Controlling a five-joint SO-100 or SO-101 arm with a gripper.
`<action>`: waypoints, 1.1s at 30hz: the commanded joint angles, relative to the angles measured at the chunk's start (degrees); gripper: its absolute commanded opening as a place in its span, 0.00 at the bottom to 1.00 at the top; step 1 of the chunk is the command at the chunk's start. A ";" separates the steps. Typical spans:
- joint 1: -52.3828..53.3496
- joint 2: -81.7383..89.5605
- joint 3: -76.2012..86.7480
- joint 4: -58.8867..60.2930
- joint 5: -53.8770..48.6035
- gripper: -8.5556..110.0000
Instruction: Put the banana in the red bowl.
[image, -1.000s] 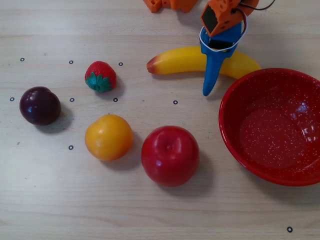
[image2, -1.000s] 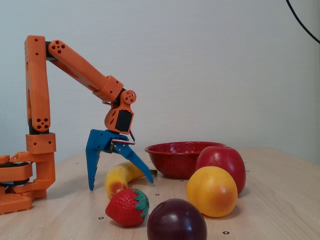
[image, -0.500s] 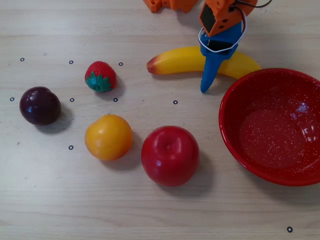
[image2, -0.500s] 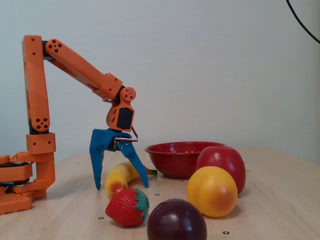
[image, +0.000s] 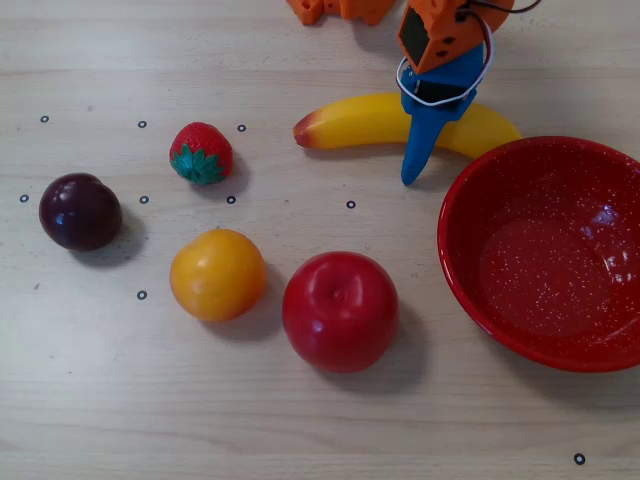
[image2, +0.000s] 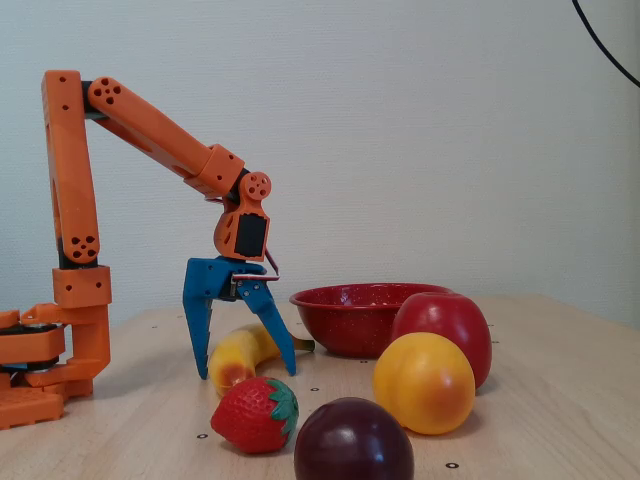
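Observation:
The yellow banana (image: 350, 120) (image2: 235, 360) lies flat on the wooden table, its orange-red tip pointing left in the overhead view. My blue gripper (image: 424, 125) (image2: 245, 372) is open and reaches down over the banana's right half, one finger on each side and the tips near the table. Whether the fingers touch the banana I cannot tell. In the overhead view only the near finger (image: 415, 155) shows; the far one is hidden under the wrist. The speckled red bowl (image: 470, 290) (image2: 345, 320) stands empty just right of the banana.
A strawberry (image: 201, 152), a dark plum (image: 80, 211), an orange fruit (image: 217, 274) and a red apple (image: 340, 311) sit left of and in front of the bowl. The orange arm base (image2: 60, 350) stands at the table's back edge.
The jaws have narrowed around the banana, the near finger drawing in toward it. The wrist has shifted slightly. The banana and the other fruit have stayed in place.

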 joint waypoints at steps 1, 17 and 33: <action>-1.76 -1.23 -0.26 -2.37 1.85 0.40; -2.37 -0.44 0.53 -3.08 3.16 0.30; -3.78 1.76 1.76 -0.26 2.37 0.08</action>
